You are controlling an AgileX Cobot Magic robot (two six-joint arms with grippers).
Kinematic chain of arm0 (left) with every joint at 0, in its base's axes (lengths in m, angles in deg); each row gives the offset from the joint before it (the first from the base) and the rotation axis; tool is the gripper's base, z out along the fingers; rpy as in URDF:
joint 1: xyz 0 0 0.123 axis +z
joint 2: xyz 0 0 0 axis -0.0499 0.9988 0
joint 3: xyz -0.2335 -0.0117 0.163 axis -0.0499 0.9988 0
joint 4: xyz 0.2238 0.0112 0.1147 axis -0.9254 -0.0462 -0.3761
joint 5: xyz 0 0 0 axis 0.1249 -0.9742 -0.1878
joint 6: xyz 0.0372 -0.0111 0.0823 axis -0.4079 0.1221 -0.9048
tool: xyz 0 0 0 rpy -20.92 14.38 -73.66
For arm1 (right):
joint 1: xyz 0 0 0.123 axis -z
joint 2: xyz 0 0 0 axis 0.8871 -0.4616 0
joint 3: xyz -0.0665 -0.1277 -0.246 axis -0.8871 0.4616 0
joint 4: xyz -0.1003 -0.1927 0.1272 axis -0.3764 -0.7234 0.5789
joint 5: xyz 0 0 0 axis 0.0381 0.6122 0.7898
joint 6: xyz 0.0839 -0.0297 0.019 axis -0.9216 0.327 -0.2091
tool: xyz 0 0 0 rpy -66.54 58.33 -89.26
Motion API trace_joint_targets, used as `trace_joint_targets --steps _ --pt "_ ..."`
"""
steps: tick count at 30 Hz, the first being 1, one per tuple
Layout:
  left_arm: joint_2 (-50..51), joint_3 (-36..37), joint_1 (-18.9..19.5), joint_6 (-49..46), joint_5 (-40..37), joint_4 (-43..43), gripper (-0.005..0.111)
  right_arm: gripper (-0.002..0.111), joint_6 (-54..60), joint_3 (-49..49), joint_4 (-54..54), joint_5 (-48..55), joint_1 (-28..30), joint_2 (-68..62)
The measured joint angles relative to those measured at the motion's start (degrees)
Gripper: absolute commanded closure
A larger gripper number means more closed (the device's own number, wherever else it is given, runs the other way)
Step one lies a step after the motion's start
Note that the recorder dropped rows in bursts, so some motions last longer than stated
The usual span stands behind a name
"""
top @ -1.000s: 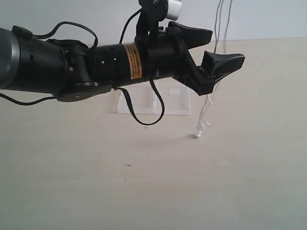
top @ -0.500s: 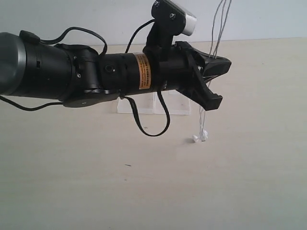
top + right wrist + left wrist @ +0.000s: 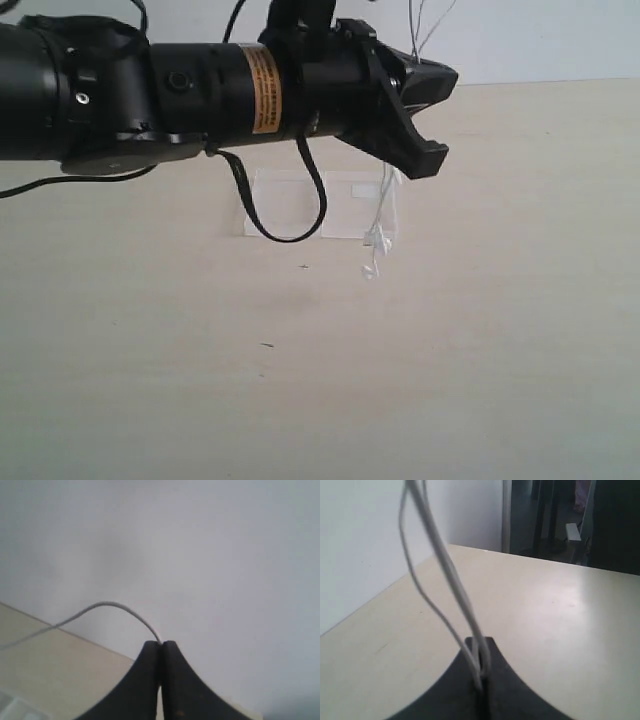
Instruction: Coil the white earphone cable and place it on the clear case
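Note:
The white earphone cable [image 3: 383, 205] hangs from my left gripper [image 3: 440, 120], which is held above the table and shut on several strands of it. Its earbuds [image 3: 373, 252] dangle at the right edge of the clear case [image 3: 300, 205], which lies flat on the table behind the arm. In the left wrist view the strands [image 3: 445, 565] run up out of the shut left gripper [image 3: 482, 652]. My right gripper [image 3: 161, 644] is shut on one strand [image 3: 107, 605] at its tips. It is outside the exterior view, where thin strands [image 3: 425, 25] rise past the top edge.
The beige table [image 3: 480, 350] spreads around the case. A thick black robot cable [image 3: 285, 225] loops down from the left arm in front of the case. A pale wall stands behind the table.
My left gripper went from open to shut on the cable and moved up and to the left. The hanging earbuds swung left, from the bare table to the case's right edge.

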Motion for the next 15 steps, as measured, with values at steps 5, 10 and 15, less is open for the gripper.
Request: trace_joint_targets --steps 5,10,15 --pt "-4.6 0.0 0.0 2.0 -3.2 -0.4 0.107 0.108 -2.0 6.2 -4.2 2.1 0.0 -0.1" --pt "-9.1 0.0 0.6 3.2 -9.2 -0.6 0.107 0.108 -5.3 12.6 -8.0 2.3 0.0 -1.0" --pt "-12.8 1.0 1.1 3.2 -14.8 -1.8 0.107 0.103 -7.9 17.3 -12.0 2.5 1.3 -2.9"
